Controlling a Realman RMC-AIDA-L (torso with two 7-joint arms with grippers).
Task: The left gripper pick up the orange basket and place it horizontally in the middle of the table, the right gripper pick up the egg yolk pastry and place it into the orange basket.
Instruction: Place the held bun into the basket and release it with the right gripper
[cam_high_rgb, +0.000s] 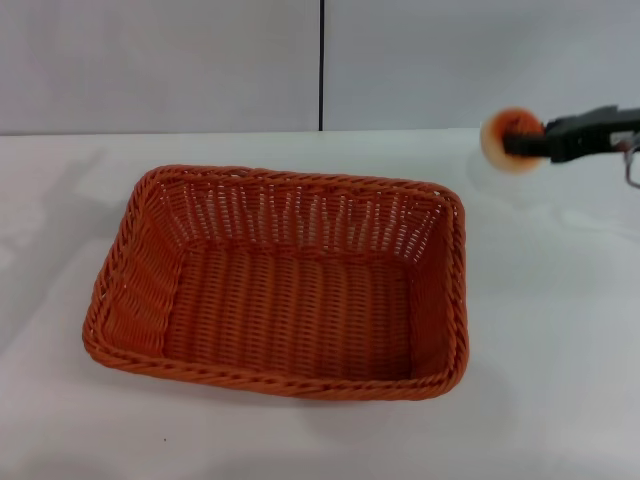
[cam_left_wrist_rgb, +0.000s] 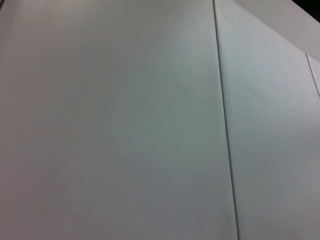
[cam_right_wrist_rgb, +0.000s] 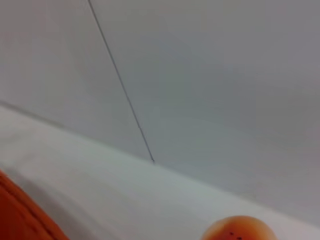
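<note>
The orange basket (cam_high_rgb: 285, 285) lies lengthwise across the middle of the white table (cam_high_rgb: 560, 330), and nothing is inside it. Coming in from the right edge of the head view, my right gripper (cam_high_rgb: 515, 140) is shut on the egg yolk pastry (cam_high_rgb: 496, 140). It holds the pastry in the air, above and to the right of the basket's far right corner. The right wrist view shows the pastry's (cam_right_wrist_rgb: 239, 229) orange top with dark specks, and a corner of the basket (cam_right_wrist_rgb: 20, 217). My left gripper is out of view.
A grey wall with a dark vertical seam (cam_high_rgb: 321, 65) stands behind the table. The left wrist view shows only this wall and a seam (cam_left_wrist_rgb: 224, 120). Bare tabletop surrounds the basket on all sides.
</note>
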